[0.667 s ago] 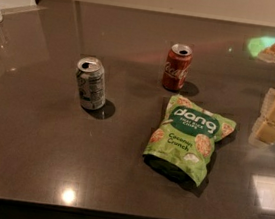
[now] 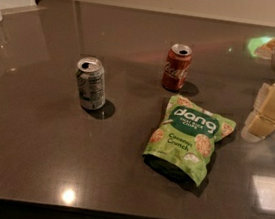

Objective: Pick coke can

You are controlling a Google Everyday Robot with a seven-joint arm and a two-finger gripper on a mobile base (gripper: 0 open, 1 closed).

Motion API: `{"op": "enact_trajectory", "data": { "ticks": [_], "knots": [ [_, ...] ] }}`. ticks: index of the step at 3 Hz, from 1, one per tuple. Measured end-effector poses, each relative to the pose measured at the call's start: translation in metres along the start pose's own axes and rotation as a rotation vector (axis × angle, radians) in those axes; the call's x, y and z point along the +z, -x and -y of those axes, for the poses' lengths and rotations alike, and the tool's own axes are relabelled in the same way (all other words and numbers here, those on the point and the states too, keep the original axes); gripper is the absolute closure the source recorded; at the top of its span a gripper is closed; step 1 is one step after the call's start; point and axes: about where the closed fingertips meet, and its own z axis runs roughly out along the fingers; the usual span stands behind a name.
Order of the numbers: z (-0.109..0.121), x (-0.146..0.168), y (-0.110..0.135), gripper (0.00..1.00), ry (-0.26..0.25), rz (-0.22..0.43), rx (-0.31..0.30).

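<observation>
The coke can (image 2: 177, 67) stands upright on the table (image 2: 30, 158), just behind the bag (image 2: 189, 138). My end effector (image 2: 271, 111) hangs at the right edge, well apart; open or closed, I cannot tell. Approaching low, I could snag the bag and topple the can.

Printed in white on the green crinkled snack bag (image 2: 189, 138): "dang", with "Coconut Crunch" in dark letters below, and a small line between them too blurred to read. Up the side of the small red aluminium coke can (image 2: 176, 69): white Coca-Cola script; on the silver-white can (image 2: 90, 84), green print too small to read. At the right edge, beside the bag and apart from both cans: the pale yellow gripper (image 2: 270, 113).
</observation>
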Motion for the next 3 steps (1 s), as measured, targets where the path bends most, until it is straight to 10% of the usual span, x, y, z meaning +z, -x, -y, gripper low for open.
{"op": "enact_trajectory", "data": {
  "ticks": [3],
  "knots": [
    [0.074, 0.059, 0.044, 0.00, 0.008, 0.203, 0.172]
  ]
}}
